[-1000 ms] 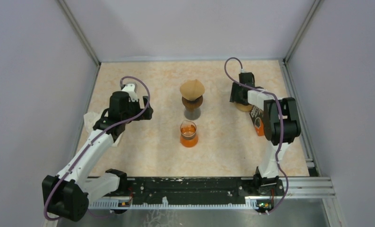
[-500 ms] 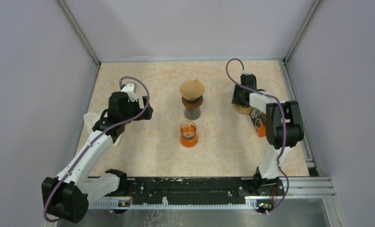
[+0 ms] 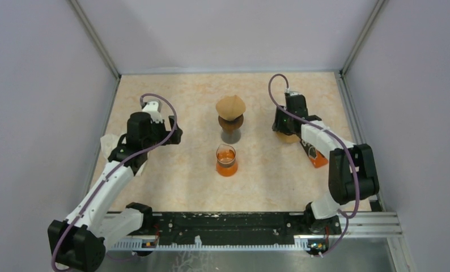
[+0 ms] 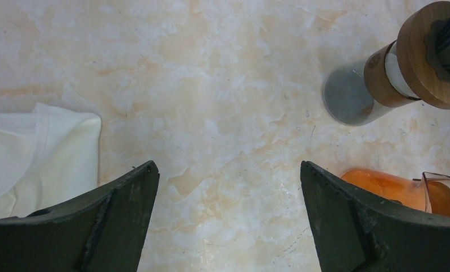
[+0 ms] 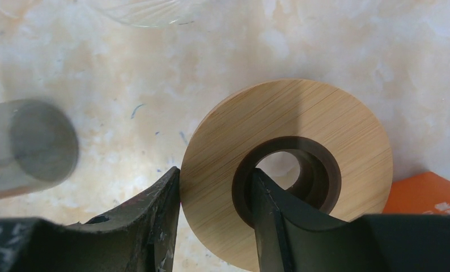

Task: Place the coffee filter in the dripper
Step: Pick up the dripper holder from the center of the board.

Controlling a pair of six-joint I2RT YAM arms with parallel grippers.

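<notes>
The marble table (image 3: 172,184) lies between grey walls (image 3: 223,34). The left gripper (image 4: 228,170) is spread wide and holds nothing. On the right side, the right gripper (image 5: 216,175) pinches the wooden ring (image 5: 325,107).

A cream table (image 3: 177,181) marbled with peach veins showed a tan coffee filter (image 3: 230,106) above a brown wooden dripper (image 3: 232,123) at centre far. Nearer, a clear beaker (image 3: 226,160) held orange liquid. The cloth (image 4: 35,147) at left was white. At right, a pale, straight-grained wooden ring (image 5: 325,130) had a dark brown inner rim, beside an orange packet (image 3: 316,157). White-and-black arms (image 3: 101,190) trailed purple cables (image 3: 169,110).
</notes>
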